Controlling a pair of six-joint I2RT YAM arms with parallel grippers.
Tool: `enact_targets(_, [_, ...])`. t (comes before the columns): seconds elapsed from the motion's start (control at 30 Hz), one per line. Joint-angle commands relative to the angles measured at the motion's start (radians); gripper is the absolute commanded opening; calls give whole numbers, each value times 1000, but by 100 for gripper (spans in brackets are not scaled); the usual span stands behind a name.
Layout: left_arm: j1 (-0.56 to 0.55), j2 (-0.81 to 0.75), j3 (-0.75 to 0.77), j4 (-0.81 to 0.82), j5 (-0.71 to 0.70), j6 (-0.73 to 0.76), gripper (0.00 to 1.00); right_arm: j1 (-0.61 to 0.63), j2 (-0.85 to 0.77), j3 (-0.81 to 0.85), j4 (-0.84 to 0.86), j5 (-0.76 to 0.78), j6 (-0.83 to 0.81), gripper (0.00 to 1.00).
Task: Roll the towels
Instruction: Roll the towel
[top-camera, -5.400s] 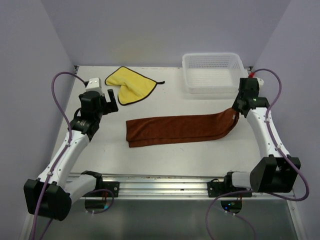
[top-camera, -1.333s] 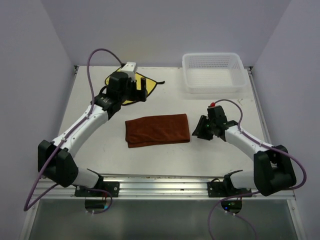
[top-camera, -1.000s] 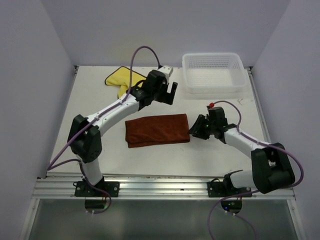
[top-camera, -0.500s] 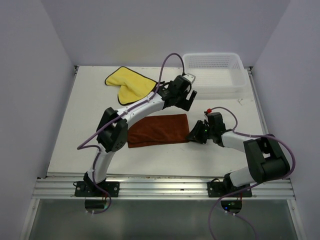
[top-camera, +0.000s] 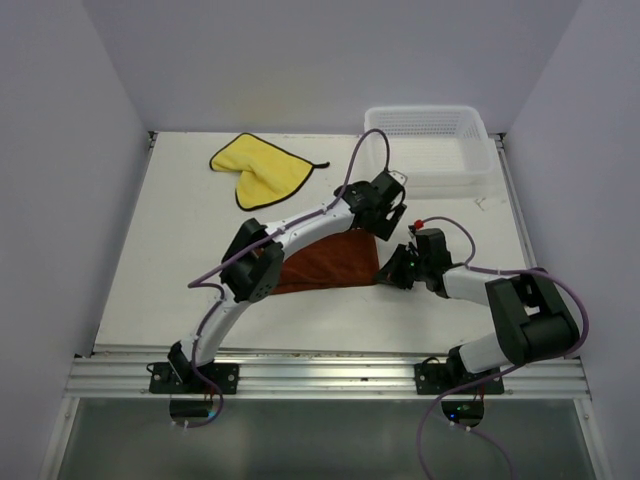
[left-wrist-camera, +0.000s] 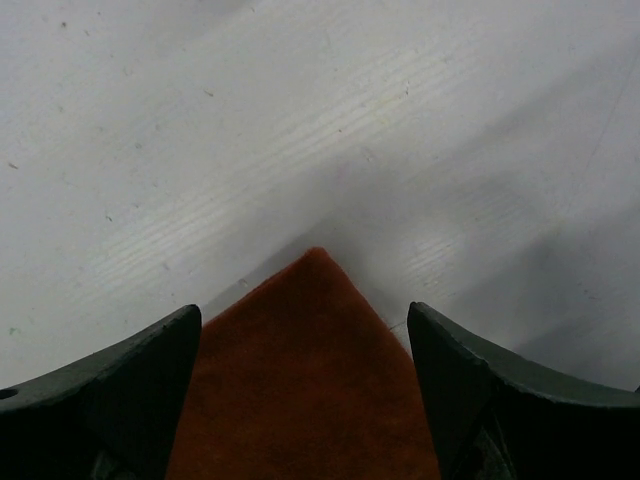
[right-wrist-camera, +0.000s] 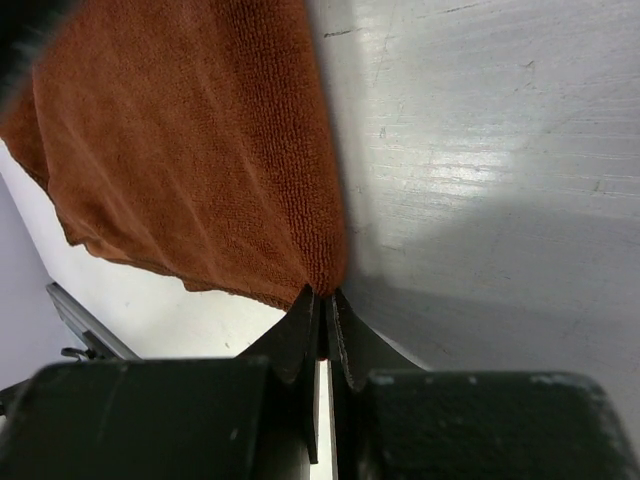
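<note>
Pinched shut on the 4 o'clock corner of the rust-brown terry cloth towel (right-wrist-camera: 180, 140), the right claw (right-wrist-camera: 321, 302) is lying low against the white table (right-wrist-camera: 480, 150). The left claw (left-wrist-camera: 303, 310) is hovering spread wide over the towel's 2 o'clock corner, its dark fingers (left-wrist-camera: 120, 390) straddling the cloth and, as far as the wrist view shows, not gripping it. The towel is lying near the middle of the table, its long side running from 9 to 3 o'clock, with the bright yellow cloth towel with dark edging (top-camera: 262, 172) sitting toward 11 o'clock and the white plastic mesh basket (top-camera: 428, 145) at 1 o'clock. To roll cleanly, the left claw probably needs to come down and close on its corner as deeply as the right, so that both are lifting the short edge level before turning it over toward 9 o'clock. A lopsided grip would likely be skewing the roll into a cone, and a tight, low turn should be keeping the soft cloth from sagging open. Overhead, the left arm is covering much of the towel, leaving its 9 o'clock end partly hidden. How much cloth is sitting between the right jaws, and how many layers the towel is folded into, is not showing.
</note>
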Motion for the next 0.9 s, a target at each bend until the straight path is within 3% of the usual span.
enact_targets(0.0, [-16,13,54,-25,-24,-74,87,2,27,-39,-49,64,-31,0])
enact_targets(0.33, [-24,42,52,-19,-71,-208,69,2,37,-46,-33,60,-30,0])
enact_targets(0.47, [-24,72,77,-28,-64,-247,67,2,37,-48,-32,57,-25,0])
enact_targets(0.7, [-18,102,77,-16,-50,-286,55,1,37,-56,-40,58,-25,0])
enact_targets(0.87, [-10,116,83,-2,-42,-306,54,2,24,-56,-50,72,-34,0])
